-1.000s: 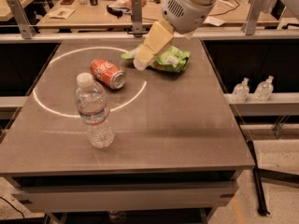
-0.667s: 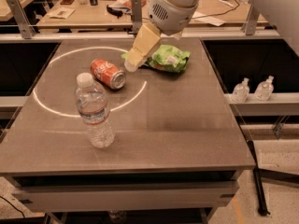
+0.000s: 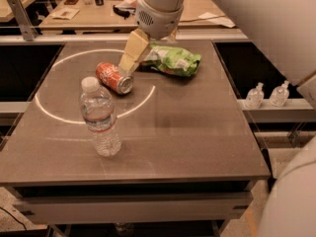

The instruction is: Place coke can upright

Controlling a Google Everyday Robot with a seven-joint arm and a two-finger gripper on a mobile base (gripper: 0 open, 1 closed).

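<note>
The coke can [image 3: 112, 77], red with white script and silver ends, lies on its side on the grey table [image 3: 187, 132], inside a pale circle marked on the top. My gripper [image 3: 126, 64] hangs from the white arm and sits just above and behind the can's right end, close to it. It holds nothing that I can see. I cannot tell whether it touches the can.
A clear water bottle [image 3: 101, 120] with a white cap stands upright in front of the can. A green chip bag [image 3: 174, 59] lies to the right of the gripper. Two small bottles [image 3: 266, 95] stand on a ledge at the right. A second table stands behind.
The gripper has moved left and down, from above the chip bag to just above the can's right end. The can, bottle and bag have not moved.
</note>
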